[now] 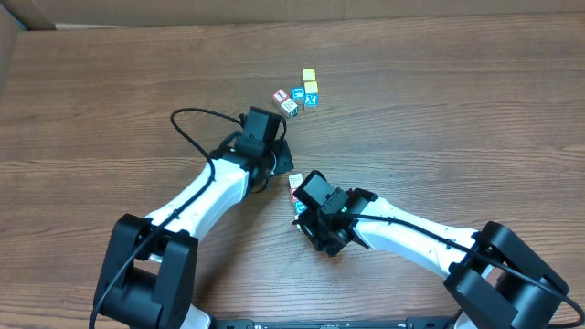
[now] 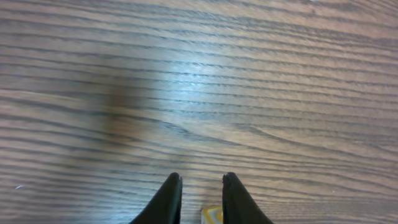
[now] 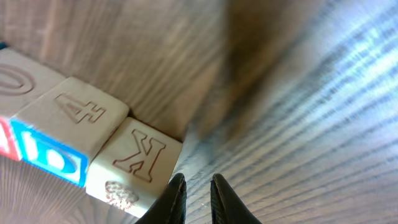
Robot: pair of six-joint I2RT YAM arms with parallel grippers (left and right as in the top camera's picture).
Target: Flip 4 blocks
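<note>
Four blocks (image 3: pixel 74 115) are lying in one touching row mid-table (image 1: pixel 91 110). Its long axis is running near-to-far under the right gripper (image 3: pixel 196 180), with carved O, 4 and K facing sideways. That gripper's jaws are standing narrowly apart, empty, beside K. Six cubes (image 1: pixel 298 94) are clustering farther off. The left gripper (image 2: pixel 202 179) is showing a narrow gap with a yellowish cube corner (image 2: pixel 211 216) between; I cannot tell whether it is gripped.

White arm links (image 1: pixel 206 190), black joints (image 1: pixel 260 129), black cables (image 1: pixel 186 133).
</note>
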